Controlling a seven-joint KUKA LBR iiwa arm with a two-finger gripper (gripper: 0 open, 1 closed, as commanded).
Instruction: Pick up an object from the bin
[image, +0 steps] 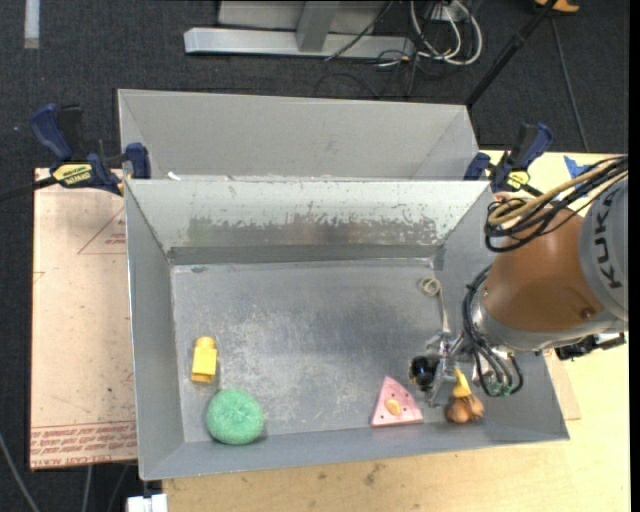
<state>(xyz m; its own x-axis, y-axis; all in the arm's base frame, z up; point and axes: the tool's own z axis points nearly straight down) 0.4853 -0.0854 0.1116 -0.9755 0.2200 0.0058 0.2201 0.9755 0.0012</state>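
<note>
My gripper (432, 368) is low in the bin's near right corner, under the orange-covered wrist. Just left of and below it a pink triangular wedge (397, 405) with small orange spots lies flat on the floor. A small brown and yellow thing (461, 404) lies right beside the gripper, against the right wall; what it is I cannot make out. Nothing can be seen held in the gripper.
A yellow block (204, 359) and a round green fuzzy ball (235, 417) lie at the near left. A small metal ring (430, 286) rests by the right wall, further back. The arm and its cables cover the right rim.
</note>
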